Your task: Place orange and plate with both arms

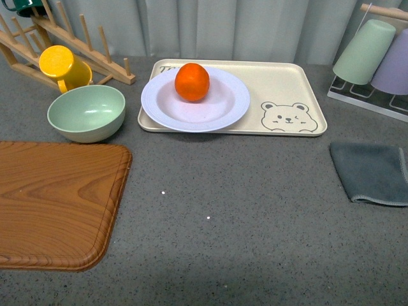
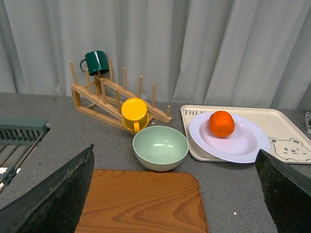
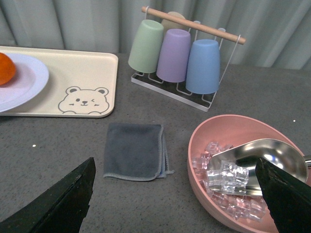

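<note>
The orange (image 1: 192,81) lies in the white plate (image 1: 159,102), which rests on the left part of the beige bear tray (image 1: 287,80). Both show in the left wrist view too, the orange (image 2: 221,124) in the plate (image 2: 248,145). The right wrist view catches the orange's edge (image 3: 4,69) and the plate's rim (image 3: 34,80). My left gripper (image 2: 177,194) is open and empty above the wooden board, well short of the plate. My right gripper (image 3: 177,194) is open and empty above the counter between the cloth and the pink bowl. Neither arm shows in the front view.
A pale green bowl (image 1: 87,112), a yellow mug (image 1: 62,67) and a wooden rack (image 1: 76,44) stand at the left. A wooden board (image 1: 54,201) lies front left. A grey cloth (image 1: 371,172), a cup rack (image 3: 180,58) and a pink bowl of ice with a scoop (image 3: 243,170) are at the right.
</note>
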Motion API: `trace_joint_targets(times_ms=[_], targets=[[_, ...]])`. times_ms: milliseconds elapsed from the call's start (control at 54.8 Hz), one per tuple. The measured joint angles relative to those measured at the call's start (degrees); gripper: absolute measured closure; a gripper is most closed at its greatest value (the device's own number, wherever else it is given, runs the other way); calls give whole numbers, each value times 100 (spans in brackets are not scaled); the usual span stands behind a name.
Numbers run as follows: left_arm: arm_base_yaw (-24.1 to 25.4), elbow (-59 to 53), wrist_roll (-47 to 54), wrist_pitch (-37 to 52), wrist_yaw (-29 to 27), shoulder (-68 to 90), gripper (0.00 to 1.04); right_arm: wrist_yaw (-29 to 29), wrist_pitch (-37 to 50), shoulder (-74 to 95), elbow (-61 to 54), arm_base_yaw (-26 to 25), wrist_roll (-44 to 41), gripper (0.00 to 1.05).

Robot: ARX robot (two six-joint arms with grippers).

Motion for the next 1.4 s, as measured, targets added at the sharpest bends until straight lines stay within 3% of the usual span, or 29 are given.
trace_joint_targets(times_ms=[420, 967, 1131, 1405], targets=[[0, 0, 0, 0, 0, 0, 6, 205, -1174, -1709, -33, 352, -457, 9], [0, 0, 0, 0, 0, 0, 6, 258, -1209, -1886, -33, 483, -573, 9], [0, 0, 2, 0, -2, 0, 6, 153, -442, -2343, -422, 603, 481, 35], [0, 0, 0, 0, -2, -4, 6, 155, -428, -2345, -424, 603, 839, 82]])
